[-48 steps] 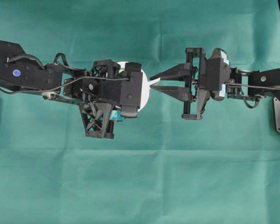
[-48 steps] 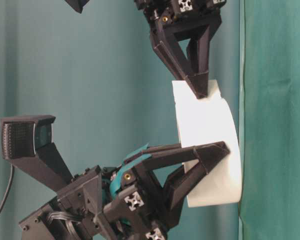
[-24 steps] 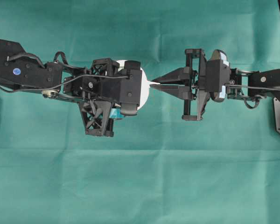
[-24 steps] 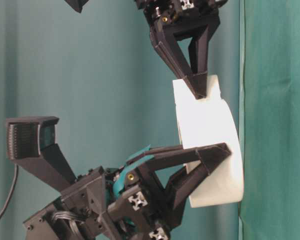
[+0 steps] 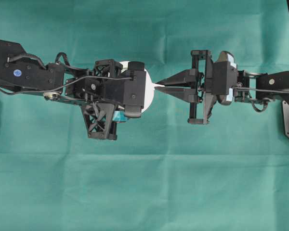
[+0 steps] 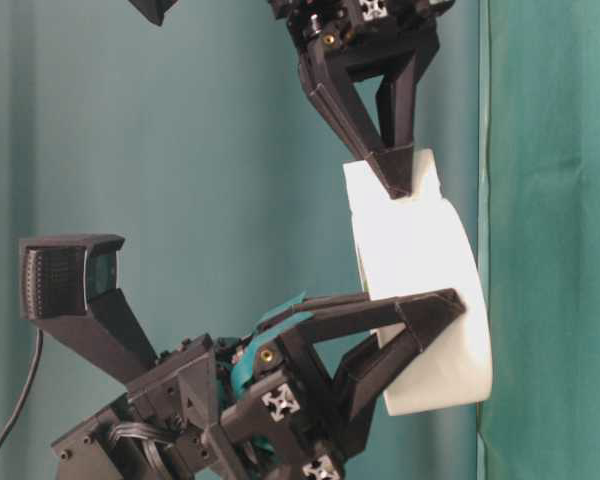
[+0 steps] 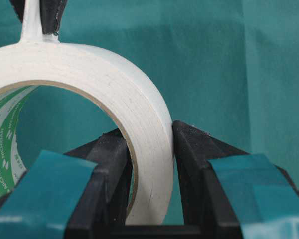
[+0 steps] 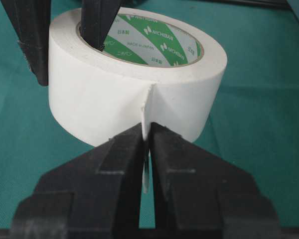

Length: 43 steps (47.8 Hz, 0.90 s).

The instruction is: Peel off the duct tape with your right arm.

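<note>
Tape strip end stands pinched between the closed right jaws, the duct tape roll directly ahead of them in the air, its wall clamped by the left jaws opposite.

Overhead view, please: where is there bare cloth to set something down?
The whole near half of the green cloth below both arms is bare, as is the far strip above them. The middle band is crowded: left gripper clamping the duct tape, right gripper pinching its strip end.
</note>
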Motion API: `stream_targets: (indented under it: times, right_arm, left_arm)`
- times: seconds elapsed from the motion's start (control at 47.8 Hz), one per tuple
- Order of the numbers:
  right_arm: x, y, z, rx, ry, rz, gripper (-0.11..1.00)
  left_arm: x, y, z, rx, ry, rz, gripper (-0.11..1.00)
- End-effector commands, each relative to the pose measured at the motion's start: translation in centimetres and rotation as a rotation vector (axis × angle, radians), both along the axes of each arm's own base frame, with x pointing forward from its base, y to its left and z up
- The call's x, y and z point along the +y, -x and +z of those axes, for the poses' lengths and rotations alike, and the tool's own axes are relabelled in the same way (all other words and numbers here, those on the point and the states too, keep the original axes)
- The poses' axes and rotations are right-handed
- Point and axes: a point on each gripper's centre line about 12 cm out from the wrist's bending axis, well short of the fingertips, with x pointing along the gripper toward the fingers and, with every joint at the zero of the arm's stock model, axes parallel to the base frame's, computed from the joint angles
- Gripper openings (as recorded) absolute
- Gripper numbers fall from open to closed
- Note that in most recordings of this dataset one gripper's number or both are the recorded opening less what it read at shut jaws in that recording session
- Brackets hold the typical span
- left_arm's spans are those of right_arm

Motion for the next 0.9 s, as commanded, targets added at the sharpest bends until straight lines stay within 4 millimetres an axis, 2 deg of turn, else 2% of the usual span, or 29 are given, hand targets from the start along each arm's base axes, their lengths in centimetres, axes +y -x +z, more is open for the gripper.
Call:
stream_targets:
  times: [0.0,0.23,0.565,0.879]
  right_arm:
    - [0.1,-0.5,1.0,-0.037,0.004,0.003,-0.09]
    - [-0.1,-0.4,1.0,-0.035,0.003,-0.004,-0.09]
    - [-1.2,-0.5,0.7,-0.029,0.003,-0.034,-0.09]
    - [-3.0,-1.4,0.1,-0.015,0.004,-0.079,-0.09]
  left_arm:
    - [0.1,0.1,2.1,-0.060,-0.004,-0.001,0.23]
    - [-0.5,0.0,2.3,-0.064,-0.003,-0.016,0.23]
    - [-2.6,0.3,2.5,-0.068,-0.006,-0.073,0.23]
    - [-5.2,0.7,2.4,-0.073,-0.093,-0.238,0.22]
